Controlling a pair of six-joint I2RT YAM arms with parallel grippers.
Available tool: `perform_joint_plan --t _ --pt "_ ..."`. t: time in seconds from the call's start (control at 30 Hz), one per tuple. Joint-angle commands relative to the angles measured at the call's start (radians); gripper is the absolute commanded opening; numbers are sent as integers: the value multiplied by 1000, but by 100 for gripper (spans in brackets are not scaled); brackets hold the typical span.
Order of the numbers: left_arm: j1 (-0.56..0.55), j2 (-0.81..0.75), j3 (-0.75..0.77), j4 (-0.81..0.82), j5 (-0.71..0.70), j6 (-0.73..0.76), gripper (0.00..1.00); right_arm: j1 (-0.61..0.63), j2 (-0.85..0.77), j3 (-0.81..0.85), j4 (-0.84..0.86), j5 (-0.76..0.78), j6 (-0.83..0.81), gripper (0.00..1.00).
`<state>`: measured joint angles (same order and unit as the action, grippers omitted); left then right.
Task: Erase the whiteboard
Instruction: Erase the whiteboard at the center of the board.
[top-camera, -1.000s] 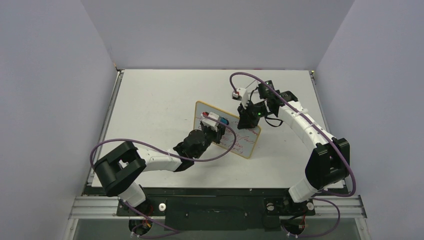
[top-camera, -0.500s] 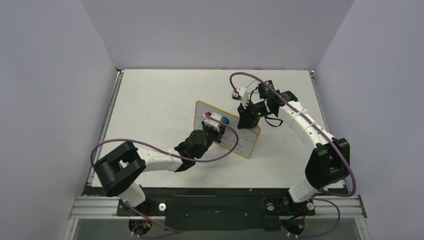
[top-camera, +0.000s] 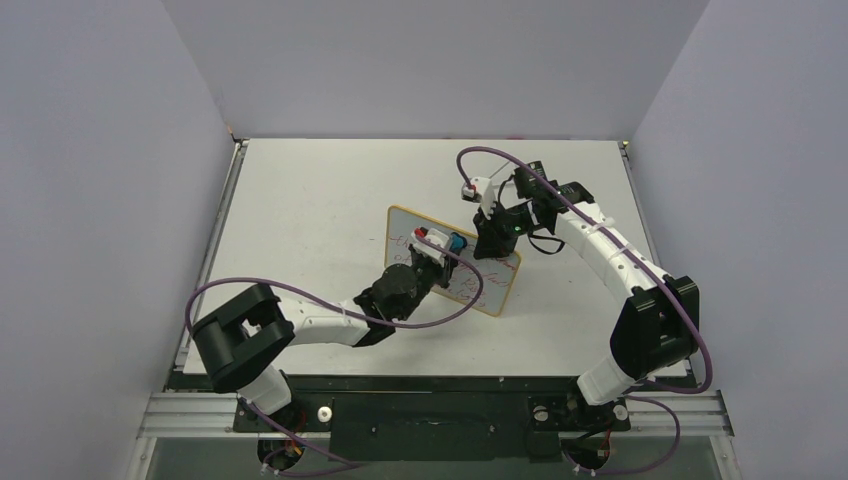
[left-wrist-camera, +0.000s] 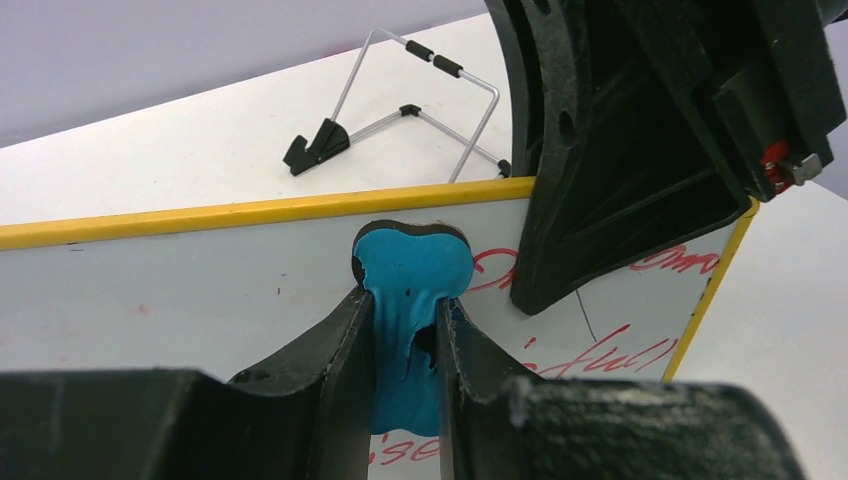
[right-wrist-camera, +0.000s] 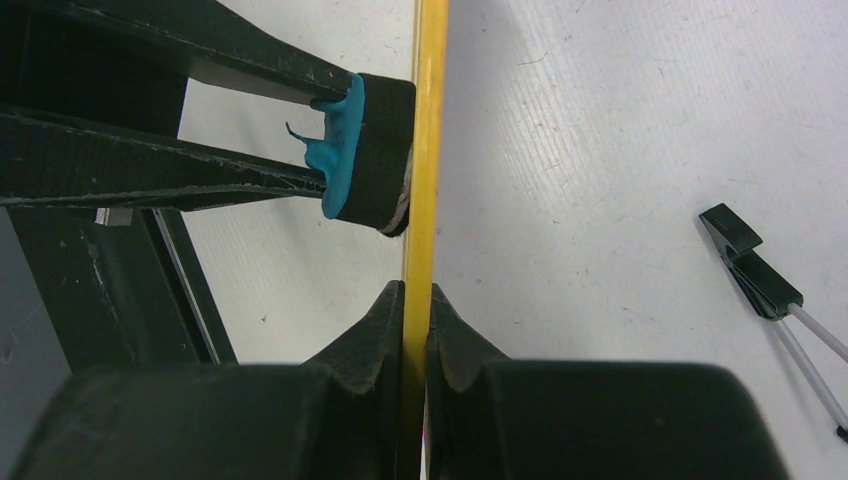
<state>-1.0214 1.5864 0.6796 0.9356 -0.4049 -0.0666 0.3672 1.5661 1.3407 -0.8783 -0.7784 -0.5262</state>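
The whiteboard (top-camera: 493, 283) stands tilted mid-table, yellowish-framed, with red handwriting (left-wrist-camera: 600, 358) on its right part. My left gripper (left-wrist-camera: 405, 302) is shut on a blue-and-black eraser (left-wrist-camera: 412, 262). The eraser's black face presses flat against the board just under the top edge (left-wrist-camera: 250, 212). From the top view, the left gripper (top-camera: 445, 246) with the eraser (top-camera: 457, 241) sits close beside my right gripper (top-camera: 490, 243). In the right wrist view, the right gripper (right-wrist-camera: 417, 300) is shut on the board's frame (right-wrist-camera: 428, 140), and the eraser (right-wrist-camera: 370, 150) is just ahead.
A wire stand with black feet (left-wrist-camera: 420, 100) lies on the table behind the board, and one foot of the stand (right-wrist-camera: 750, 260) shows at the right of the right wrist view. Grey walls enclose the table on three sides.
My left gripper has slid the eraser a little to the right along the board's upper part, closer to the right gripper. The right gripper and board have stayed put.
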Motion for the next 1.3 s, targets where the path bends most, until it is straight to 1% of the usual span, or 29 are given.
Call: perform_joint_plan --t 0.0,0.4,0.6,0.73,0.97,1.07,1.27 --pt "41 23 8 3 -123 -8 0 16 27 -12 -61 38 -72 0" --pt "101 52 -101 57 -184 -59 0 16 27 -11 -62 36 -72 0" --pt "116 54 -115 71 -151 -86 0 18 29 -12 -61 36 -72 0" --pt "95 70 -107 81 -94 -110 0 19 30 -12 -62 36 -72 0" --pt "13 104 -42 101 -70 -108 0 21 31 -12 -61 37 -72 0" --pt "-15 94 -10 89 -63 -90 0 20 30 -12 -61 36 -74 0" --pt "-25 37 27 60 -68 -57 0 21 29 -12 -63 36 -75 0"
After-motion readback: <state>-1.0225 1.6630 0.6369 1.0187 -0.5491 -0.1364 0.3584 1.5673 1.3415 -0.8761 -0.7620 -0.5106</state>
